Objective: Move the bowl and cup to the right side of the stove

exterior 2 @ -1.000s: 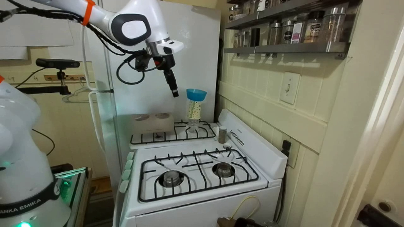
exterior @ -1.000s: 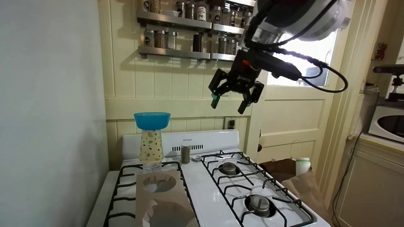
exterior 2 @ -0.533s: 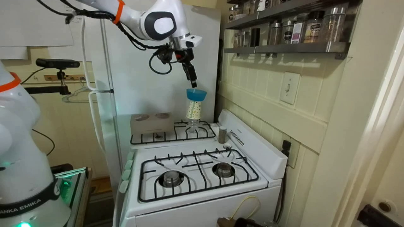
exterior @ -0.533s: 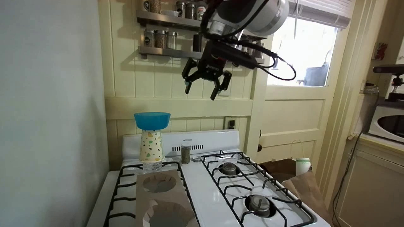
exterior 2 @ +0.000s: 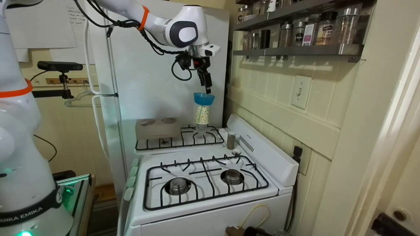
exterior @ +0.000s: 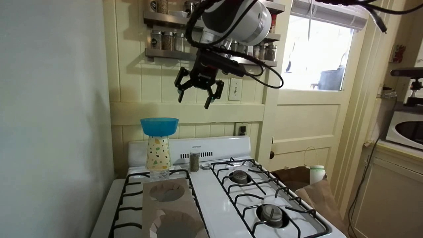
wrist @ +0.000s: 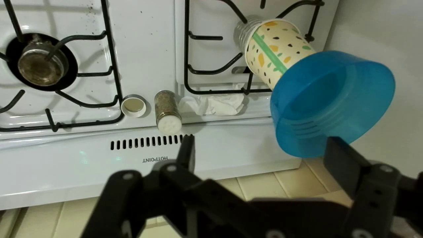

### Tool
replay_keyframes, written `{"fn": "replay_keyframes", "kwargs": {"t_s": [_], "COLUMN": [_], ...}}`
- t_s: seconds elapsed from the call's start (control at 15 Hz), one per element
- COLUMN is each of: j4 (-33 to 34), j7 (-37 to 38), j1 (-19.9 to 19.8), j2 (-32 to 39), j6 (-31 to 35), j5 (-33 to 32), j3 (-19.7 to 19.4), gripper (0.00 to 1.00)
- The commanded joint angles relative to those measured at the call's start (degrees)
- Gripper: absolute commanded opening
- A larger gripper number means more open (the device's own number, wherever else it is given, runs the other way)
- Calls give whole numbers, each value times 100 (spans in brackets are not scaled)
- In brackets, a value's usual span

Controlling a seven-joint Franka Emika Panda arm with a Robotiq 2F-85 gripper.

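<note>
Against the yellow wall (exterior: 130, 82), the white stove (exterior: 213, 195) carries the blue bowl (exterior: 159, 127) on the upside-down cup (exterior: 158, 153), and the empty hand (exterior: 193, 103), spread wide, could knock both down if it bumps the bowl.

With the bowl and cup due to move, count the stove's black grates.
2. In an exterior view, the near grate sits on the camera-side half of the stove; the far grate lies below the bowl and cup, partly hidden by a cardboard box. No others show.

Shaker (wrist: 167, 106) upright beside lid (wrist: 134, 105); holed cardboard box (exterior 2: 157, 131); jars (exterior 2: 347, 28) on shelves (exterior 2: 315, 50).
</note>
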Motion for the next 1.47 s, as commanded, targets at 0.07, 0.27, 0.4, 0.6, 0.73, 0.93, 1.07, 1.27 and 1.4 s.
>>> {"fn": "replay_keyframes", "kwargs": {"t_s": [0.07,0.27,0.4,0.6,0.73,0.93,1.07,1.27,1.4], "j4": [-52,73,179,337,477,711,792,874,917], "j7": [252,281,367,464,541,737,785,842,871], "j1": [112,167,220,311,378,462,509,557,577], "j2": [143,465,632,879,994,1191,1279,1350,1368], "j6": [24,126,170,395,512,220,158,116,89], "j5": [173,406,384,313,267,161,198,182,195], "j3": [-126,-119,-123,-138,-149,-199,-216,-262,-285], "gripper": [100,100,100,100,100,91,66,42,27]}}
